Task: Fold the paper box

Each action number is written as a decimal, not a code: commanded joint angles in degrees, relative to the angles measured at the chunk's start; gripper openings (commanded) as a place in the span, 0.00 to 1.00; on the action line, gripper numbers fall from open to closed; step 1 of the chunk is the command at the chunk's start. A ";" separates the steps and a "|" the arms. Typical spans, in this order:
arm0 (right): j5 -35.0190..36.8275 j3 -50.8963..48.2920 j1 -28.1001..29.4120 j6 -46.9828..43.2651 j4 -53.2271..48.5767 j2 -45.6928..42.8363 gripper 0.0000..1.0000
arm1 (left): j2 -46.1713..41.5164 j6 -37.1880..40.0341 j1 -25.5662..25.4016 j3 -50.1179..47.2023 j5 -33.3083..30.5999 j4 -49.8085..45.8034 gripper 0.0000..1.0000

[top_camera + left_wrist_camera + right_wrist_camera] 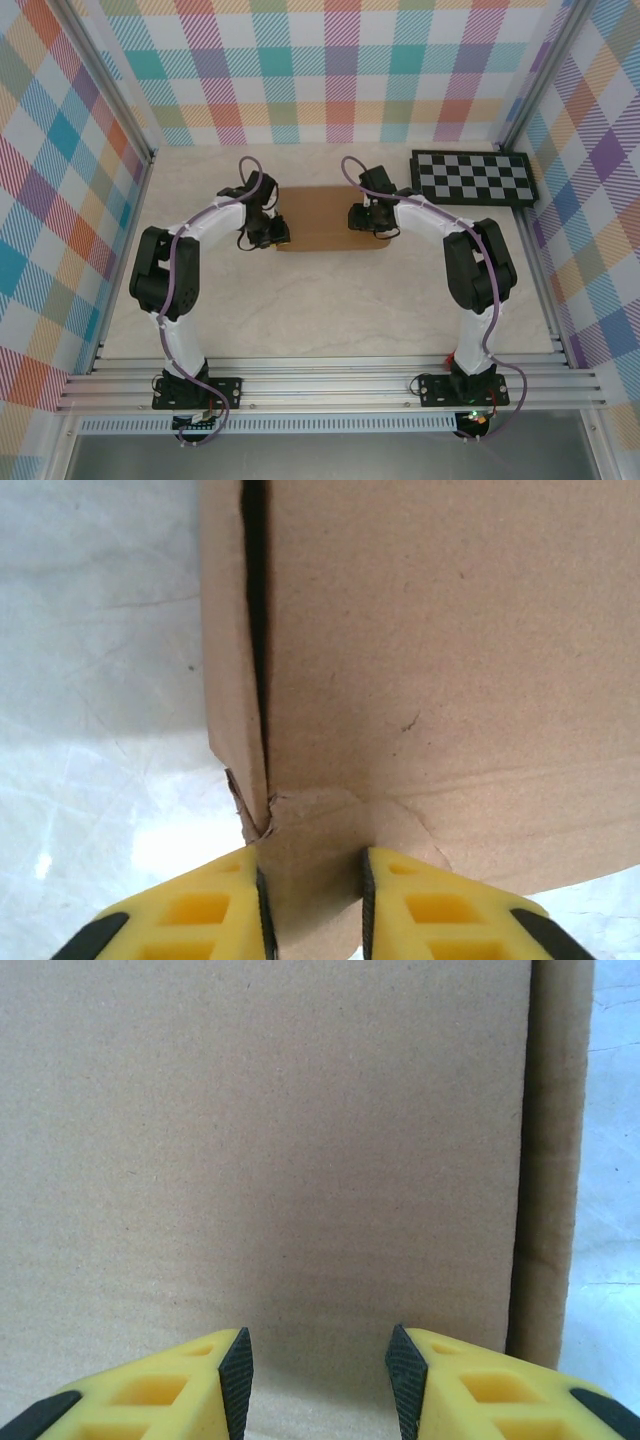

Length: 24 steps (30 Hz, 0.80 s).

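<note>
- Now, left gripper [312, 920]: jaws partly closed. A cardboard tab [315, 850] fills the gap and appears to touch both pads, so I read this as a pinch on the box [450, 680], though the contact itself is hard to confirm.
- Just beyond the fingers, a dark slit [255, 630] runs between a narrow side flap [228, 630] and the broad top panel. The corner where they meet is slightly torn and creased.
- Right gripper [318, 1385]: jaws well apart with nothing between them, hovering over the flat top panel near the box's right edge. A lower side strip [548, 1160] shows to the right of the panel, with the table [615, 1210] past it. Whether the fingertips touch the panel, I cannot tell.
- Top view: the box lies mid-table, somewhat toward the far side, between the two grippers. The left gripper is at its near-left corner and the right gripper at its right end.
- A checkerboard [475, 178] lies flat at the far right, apart from the box.
- Step, judged: the box looks shallow and nearly closed, so this is late-stage work on seating the left-end flap or tab.
- Next move, judged: guide the tab toward the slit without tearing the creased corner further, with the right gripper pressing down on the lid so the box neither slides nor springs open.
</note>
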 commanded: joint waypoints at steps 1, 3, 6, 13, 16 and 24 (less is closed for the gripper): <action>-2.93 -1.06 0.35 1.98 -2.44 3.32 0.44 | -1.08 -6.39 -2.20 1.76 3.77 -1.81 0.19; -2.99 -1.11 0.35 2.08 -2.35 3.32 0.43 | -1.05 -6.52 -2.20 3.03 3.38 -2.82 0.18; -3.13 -1.12 0.35 2.26 -2.15 3.20 0.44 | 0.33 -2.83 -2.29 6.17 0.23 -6.44 0.25; -2.64 -0.61 0.31 0.94 -3.23 2.97 0.44 | 3.05 1.97 -2.38 7.66 -2.46 -11.52 0.34; -2.22 -0.46 0.33 0.76 -3.42 3.05 0.44 | 2.61 0.65 -2.38 7.50 -0.52 -10.25 0.27; -3.92 -0.11 0.26 0.12 -4.74 0.96 0.47 | 3.63 2.34 -2.41 7.76 -2.74 -11.19 0.21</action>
